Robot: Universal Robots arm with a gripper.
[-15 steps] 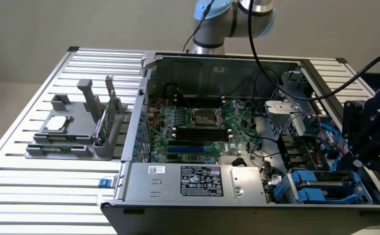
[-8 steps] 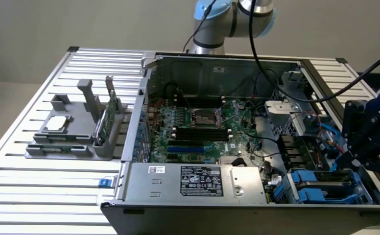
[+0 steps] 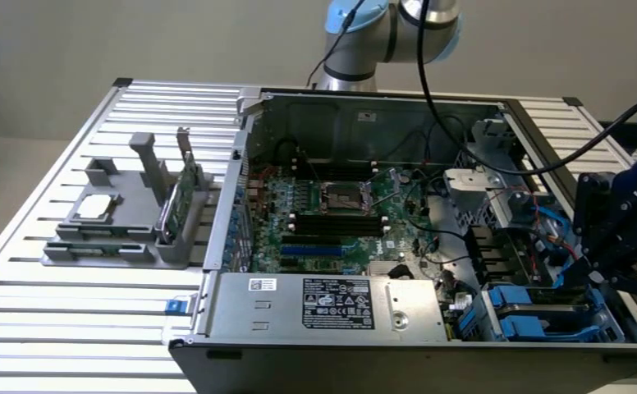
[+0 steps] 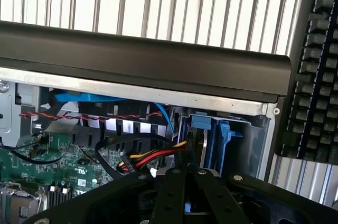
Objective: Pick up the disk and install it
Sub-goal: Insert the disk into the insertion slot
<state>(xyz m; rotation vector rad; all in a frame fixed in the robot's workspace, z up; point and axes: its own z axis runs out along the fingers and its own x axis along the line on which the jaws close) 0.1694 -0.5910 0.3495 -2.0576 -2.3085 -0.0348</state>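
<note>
- slatted metal table [image 3: 66, 328] under everything, plain pale wall behind
- disk [image 3: 538, 310] lies flat in the drive bay at the lower right of the exterior view, inside the open pc case [image 3: 296, 349], blue rails along its sides
- gripper [image 3: 603, 279] hangs just above that bay, fingers pinched together, nothing in them as far as i can see
- wrist view: gripper [image 4: 185, 182] close to the bay's blue plastic [image 4: 214, 131]
- power supply [image 3: 330, 304] just beside the bay, grey holder [image 3: 121, 226] well apart at the exterior view's left

Disk [image 3: 545, 309] in case [image 3: 406, 103]; holder [image 3: 121, 222] beside case
</note>
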